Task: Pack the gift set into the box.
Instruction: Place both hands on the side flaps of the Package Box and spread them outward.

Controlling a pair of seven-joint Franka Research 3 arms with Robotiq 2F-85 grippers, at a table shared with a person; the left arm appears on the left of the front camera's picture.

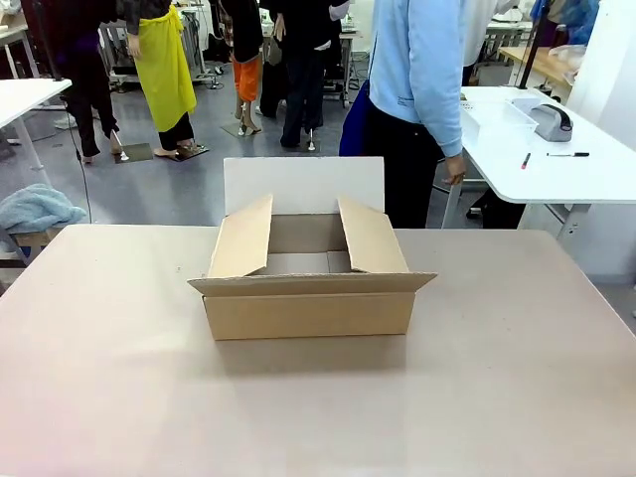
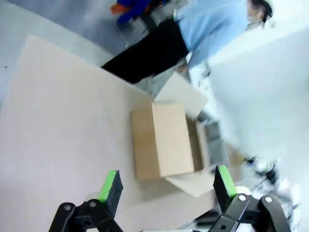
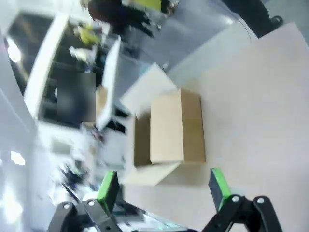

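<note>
Front view: box (image 1: 308,298) sits at centre of the tan desk (image 1: 119,378), open at top. Side flaps L & R stand up, angled inward over the opening; front flap is folded out flat toward the camera. What shows of the inside is plain brown cardboard floor and rear wall. A white panel (image 1: 303,184) stands upright right behind the box, touching its rear edge; can't tell if it's a flap or a separate piece. Left wrist view: left end effector (image 2: 166,181) is released, green pads wide apart w/ nothing between, held above the desk w/ the box (image 2: 164,145) ahead of it. Right wrist view: right end effector (image 3: 163,185) is likewise spread wide and holds nothing, box (image 3: 176,128) in front of it, open side turned away. Desk surface around the box is smooth, matte, w/ a soft shadow at the box's front. At the far side a person (image 1: 417,70) in a light blue top & dark trousers stands side-on, one hand hanging down beside a white desk (image 1: 586,179) carrying a grey device (image 1: 552,121) and a pen (image 1: 566,154). A bluish cloth (image 1: 35,209) lies at far left. Grey floor (image 1: 169,189) beyond, more people standing in the bkgd.
</note>
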